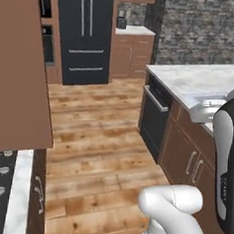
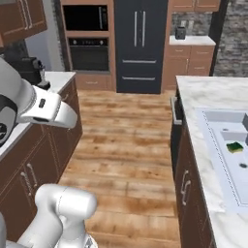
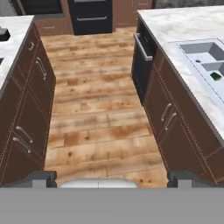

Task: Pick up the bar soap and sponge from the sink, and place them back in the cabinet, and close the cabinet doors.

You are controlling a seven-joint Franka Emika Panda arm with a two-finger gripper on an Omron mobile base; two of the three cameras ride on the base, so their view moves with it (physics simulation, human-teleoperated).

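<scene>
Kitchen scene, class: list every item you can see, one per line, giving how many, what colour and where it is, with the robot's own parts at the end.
sponge: one, green and yellow, in the sink's near basin.
sink: one, light grey, double basin, set in the right-hand counter.
marble counters: three, white-grey, one on the right, one on the left, one at the far wall right of the fridge.
dishwasher: one, black, under the right-hand counter's far end.
low cabinets: brown, with silver handles, on both sides of the aisle.
fridge: one, dark, two doors, at the far wall.
wall ovens: two, black, stacked left of the fridge.
floor: wooden planks, down the aisle.
arm: white with dark joints.
gripper: open, holding nothing, pointing down the aisle.
</scene>
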